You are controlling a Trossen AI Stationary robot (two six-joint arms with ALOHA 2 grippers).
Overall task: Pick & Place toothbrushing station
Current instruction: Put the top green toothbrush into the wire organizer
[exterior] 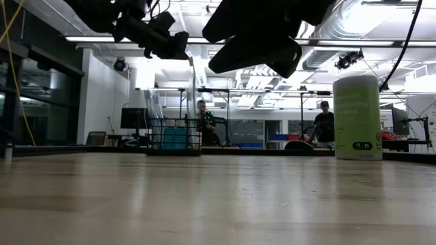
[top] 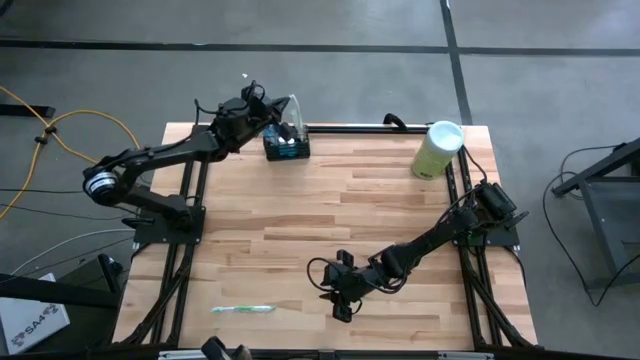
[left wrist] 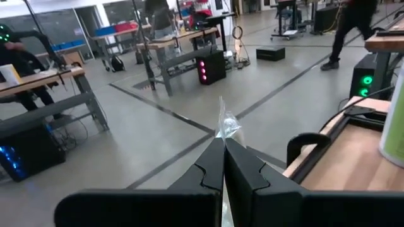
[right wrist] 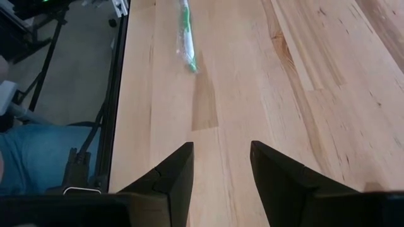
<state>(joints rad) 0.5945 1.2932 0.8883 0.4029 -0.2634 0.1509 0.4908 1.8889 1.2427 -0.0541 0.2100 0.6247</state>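
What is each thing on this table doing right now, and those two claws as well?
Left gripper: shut on a clear wrapped item, above the holder.
Clear wrapped item: pinched between the fingers, sticking out past their tips.
Black holder: upright at the table's far edge.
Right gripper: open, empty, above bare wood.
Green toothbrush: lying flat near the front edge.
Pale green canister: upright, lid on.
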